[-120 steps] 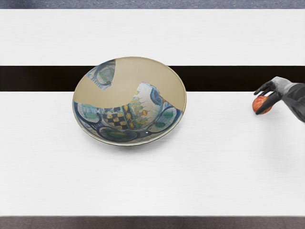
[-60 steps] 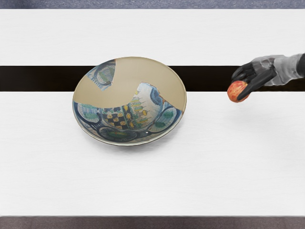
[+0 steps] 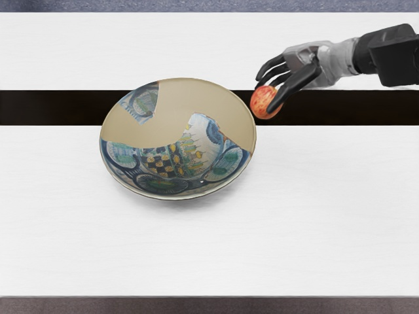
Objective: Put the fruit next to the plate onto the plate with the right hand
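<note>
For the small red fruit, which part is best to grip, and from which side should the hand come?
Grip its round sides, coming from above on the right. The fruit is a small ball with no handle, so opposed fingers likely pinch it best; the right hand holds it so now, near the plate.

- right hand (image 3: 283, 77) moved up and left from the table's right edge — now just beside the plate (image 3: 124, 173) rim
- apple (image 3: 264, 102) carried along, lifted off the table
</note>
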Action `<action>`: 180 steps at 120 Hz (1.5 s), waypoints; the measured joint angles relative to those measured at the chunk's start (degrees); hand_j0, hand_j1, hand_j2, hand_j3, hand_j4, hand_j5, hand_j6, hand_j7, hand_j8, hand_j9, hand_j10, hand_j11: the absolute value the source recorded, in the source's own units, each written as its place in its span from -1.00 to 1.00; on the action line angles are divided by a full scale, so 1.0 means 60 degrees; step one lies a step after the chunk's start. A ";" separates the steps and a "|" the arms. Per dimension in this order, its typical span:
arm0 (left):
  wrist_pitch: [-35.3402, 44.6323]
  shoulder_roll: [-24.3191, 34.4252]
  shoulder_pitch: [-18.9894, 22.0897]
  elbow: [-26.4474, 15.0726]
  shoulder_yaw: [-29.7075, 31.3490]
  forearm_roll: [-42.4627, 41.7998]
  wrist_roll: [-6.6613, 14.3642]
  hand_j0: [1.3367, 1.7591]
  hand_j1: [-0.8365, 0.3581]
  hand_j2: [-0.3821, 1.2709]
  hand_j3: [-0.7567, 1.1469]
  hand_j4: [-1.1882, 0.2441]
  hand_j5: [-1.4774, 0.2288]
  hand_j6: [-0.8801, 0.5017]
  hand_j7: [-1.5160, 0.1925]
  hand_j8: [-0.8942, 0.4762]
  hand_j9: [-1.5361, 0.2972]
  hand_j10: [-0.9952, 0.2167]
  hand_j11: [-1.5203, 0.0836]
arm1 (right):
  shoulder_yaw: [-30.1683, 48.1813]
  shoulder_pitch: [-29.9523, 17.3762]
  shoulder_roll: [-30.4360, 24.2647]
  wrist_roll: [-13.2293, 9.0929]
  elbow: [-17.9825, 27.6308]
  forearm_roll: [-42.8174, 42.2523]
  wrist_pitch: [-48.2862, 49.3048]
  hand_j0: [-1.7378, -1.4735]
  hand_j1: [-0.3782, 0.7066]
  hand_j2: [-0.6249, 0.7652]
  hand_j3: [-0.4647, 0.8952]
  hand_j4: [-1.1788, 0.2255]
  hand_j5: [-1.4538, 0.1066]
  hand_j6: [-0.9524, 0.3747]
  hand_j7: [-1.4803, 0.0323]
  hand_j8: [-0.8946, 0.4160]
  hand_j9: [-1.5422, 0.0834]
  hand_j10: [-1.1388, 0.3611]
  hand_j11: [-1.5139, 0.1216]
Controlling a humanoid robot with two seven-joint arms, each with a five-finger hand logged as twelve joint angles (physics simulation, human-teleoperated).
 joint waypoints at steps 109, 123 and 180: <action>0.0000 0.0000 0.0000 0.0001 0.0001 0.0000 0.0001 0.52 0.50 -0.48 -0.20 0.32 0.36 -0.08 0.41 -0.05 0.33 0.24 0.51 | -0.0116 -0.0354 0.5473 0.0073 -0.3337 -0.0801 -0.0652 -0.39 0.30 0.71 -0.32 -0.41 -0.50 -0.39 -0.39 -0.23 -0.39 -0.19 -0.41; 0.0000 0.0000 0.0000 0.0001 0.0001 0.0000 0.0001 0.52 0.50 -0.48 -0.20 0.32 0.36 -0.08 0.41 -0.05 0.33 0.24 0.51 | -0.0121 -0.0438 0.5547 0.0060 -0.3450 -0.0837 -0.0656 -0.39 0.27 0.64 -0.32 -0.36 -0.43 -0.41 -0.33 -0.25 -0.33 -0.19 -0.35; 0.0000 0.0000 0.0000 0.0000 0.0001 0.0000 0.0002 0.52 0.50 -0.48 -0.20 0.32 0.36 -0.08 0.41 -0.05 0.33 0.24 0.51 | -0.0064 -0.0489 0.5581 0.0040 -0.3833 -0.0838 -0.0773 -0.40 -0.45 -0.06 -0.32 0.33 0.45 0.09 0.53 0.06 0.50 0.22 0.46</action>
